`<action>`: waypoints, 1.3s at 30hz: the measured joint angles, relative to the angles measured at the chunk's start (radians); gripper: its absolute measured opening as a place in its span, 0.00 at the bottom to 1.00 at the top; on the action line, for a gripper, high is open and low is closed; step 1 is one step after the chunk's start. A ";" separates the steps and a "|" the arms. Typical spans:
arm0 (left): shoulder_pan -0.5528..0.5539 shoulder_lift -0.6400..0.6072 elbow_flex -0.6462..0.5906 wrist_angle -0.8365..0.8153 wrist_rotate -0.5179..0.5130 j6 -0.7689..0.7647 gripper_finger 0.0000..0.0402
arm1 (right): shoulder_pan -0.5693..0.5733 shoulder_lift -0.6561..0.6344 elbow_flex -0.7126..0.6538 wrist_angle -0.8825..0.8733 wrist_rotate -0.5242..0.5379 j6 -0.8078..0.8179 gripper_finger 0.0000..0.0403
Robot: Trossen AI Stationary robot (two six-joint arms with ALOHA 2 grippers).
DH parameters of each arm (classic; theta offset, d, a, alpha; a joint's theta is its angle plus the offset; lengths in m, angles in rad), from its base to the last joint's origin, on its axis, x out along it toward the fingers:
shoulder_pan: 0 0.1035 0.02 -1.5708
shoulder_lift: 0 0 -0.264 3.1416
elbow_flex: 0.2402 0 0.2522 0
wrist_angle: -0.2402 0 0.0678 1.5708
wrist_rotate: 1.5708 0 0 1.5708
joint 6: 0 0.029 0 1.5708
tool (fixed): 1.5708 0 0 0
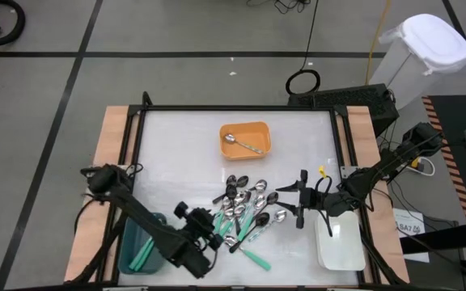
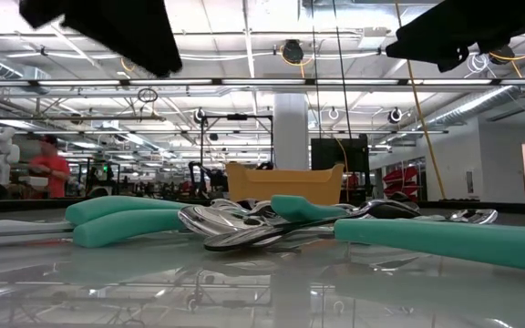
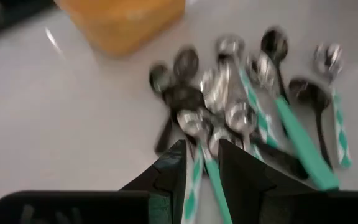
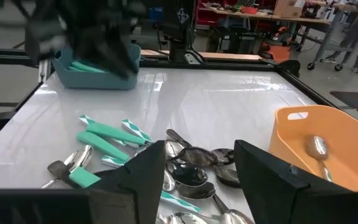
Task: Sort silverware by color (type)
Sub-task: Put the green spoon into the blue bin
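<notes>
Now, line by line.

Spoon pile: the unsorted silverware [image 1: 245, 212] lies heaped on the counter [image 1: 176, 153], near its front edge and between the two arms; teal-handled, pattern-handled and black spoons overlap and cross one another.

Long axes: mixed. From above, most bowls gather toward the far middle of the heap while the handles fan toward the near edge; one teal-handled spoon [image 1: 255, 257] lies apart at the near side, slanted.

Orange tray: the orange tray [image 1: 246, 139] sits beyond the pile and holds one pattern-handled spoon [image 1: 242, 144], lying on a diagonal with its bowl toward the left arm's side, probably the start of the patterned-handle group.

Teal tray: the teal tray [image 1: 140, 242] stands at the left front corner with teal handles in it, so it looks like the bin for that kind.

White tray: the white tray [image 1: 340, 244] at the right front shows nothing in it; judging by what remains, black spoons may belong there.

Left tool: the left tool [image 3: 201, 162] hangs well above the table at the pile's left edge, jaws partly parted, with teal-striped handles [image 3: 205, 180] running beneath them. Whether it grips one I cannot tell.

Right tool: the right tool [image 4: 201, 168] hovers at the pile's right edge, fingers partly open and holding nothing.

Progress: early; most spoons remain unsorted.
</notes>
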 joint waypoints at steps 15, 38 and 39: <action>0.099 0.068 0.000 0.178 0.236 -0.041 0.24 | 0.000 0.000 0.000 -0.035 0.000 0.049 0.46; 0.127 0.130 0.001 0.226 0.266 -0.066 0.42 | 0.000 0.000 0.000 -0.028 0.001 0.029 0.46; 0.128 0.132 0.000 0.217 0.275 -0.070 0.42 | 0.000 0.000 0.000 -0.028 0.001 0.024 0.46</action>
